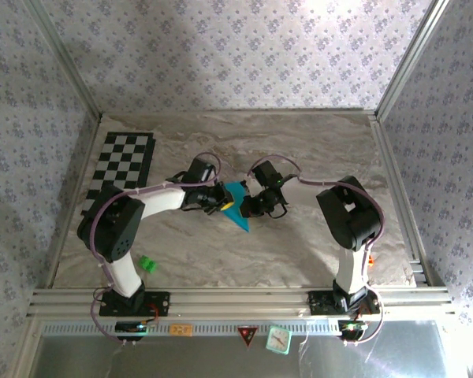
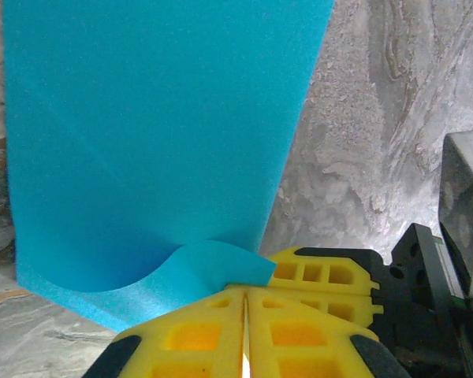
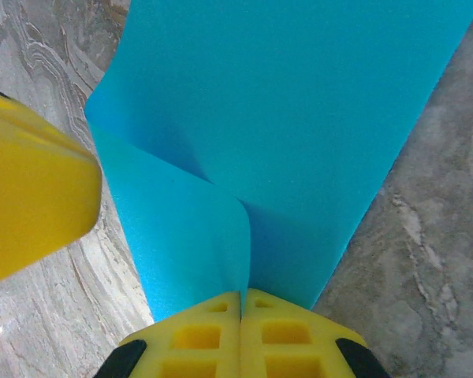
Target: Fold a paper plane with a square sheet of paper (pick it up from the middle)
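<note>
Above the middle of the marble-patterned table (image 1: pixel 315 150), my left claw (image 2: pixel 244 290) and my right claw (image 3: pixel 242 295) face each other. The right one is pressed together on an edge of the square sheet of paper (image 1: pixel 237 206); the left one is slightly open near it, holding nothing. Up close, the wrist views show a curl of cyan paper pinched at my right claw's yellow fingertips. From overhead, the sheet tapers to a point toward my bases. That view also shows a checkerboard mat (image 1: pixel 124 161) far left, a small green block (image 1: pixel 147 263) near my left base, and floral-papered walls (image 1: pixel 236 47) around the table.
</note>
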Available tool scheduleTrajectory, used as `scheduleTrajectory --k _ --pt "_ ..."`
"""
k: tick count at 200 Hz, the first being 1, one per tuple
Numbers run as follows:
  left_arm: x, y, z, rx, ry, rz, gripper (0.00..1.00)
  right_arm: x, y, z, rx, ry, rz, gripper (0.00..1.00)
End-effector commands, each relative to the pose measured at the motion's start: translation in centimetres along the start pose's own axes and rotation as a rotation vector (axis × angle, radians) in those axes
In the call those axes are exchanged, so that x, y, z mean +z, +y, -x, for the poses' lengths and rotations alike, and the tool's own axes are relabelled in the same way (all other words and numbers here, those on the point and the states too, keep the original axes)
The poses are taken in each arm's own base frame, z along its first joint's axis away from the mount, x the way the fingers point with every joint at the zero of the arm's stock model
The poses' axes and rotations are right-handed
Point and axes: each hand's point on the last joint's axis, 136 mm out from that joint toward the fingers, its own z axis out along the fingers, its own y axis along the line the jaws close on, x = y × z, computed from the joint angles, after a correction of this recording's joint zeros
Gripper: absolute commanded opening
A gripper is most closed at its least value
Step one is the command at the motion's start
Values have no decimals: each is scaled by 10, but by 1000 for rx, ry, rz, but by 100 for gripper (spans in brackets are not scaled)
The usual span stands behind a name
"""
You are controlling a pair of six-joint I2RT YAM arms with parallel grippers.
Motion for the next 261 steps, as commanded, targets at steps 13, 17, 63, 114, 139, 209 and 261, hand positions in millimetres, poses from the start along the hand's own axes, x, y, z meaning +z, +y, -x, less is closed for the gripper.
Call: scheduleTrajectory --k 13,17,63,114,139,209,261 --pt "4 4 -8 -19 21 8 11 10 -23 -17 58 70 -83 3" --pt "5 6 -8 -22 21 12 11 10 -23 -17 58 71 -83 3" --pt "10 15 -15 -34 39 39 10 11 -24 -17 61 74 -88 3" --pt "12 23 -15 -38 38 70 10 11 -25 -17 63 76 -91 3" --pt "12 29 -16 -39 33 91 10 12 -25 -18 64 78 -92 3" --pt "16 40 -17 -47 36 128 9 13 -26 -19 67 81 -94 4" --pt "19 46 -17 -55 40 147 9 13 -27 -20 69 86 -93 4"
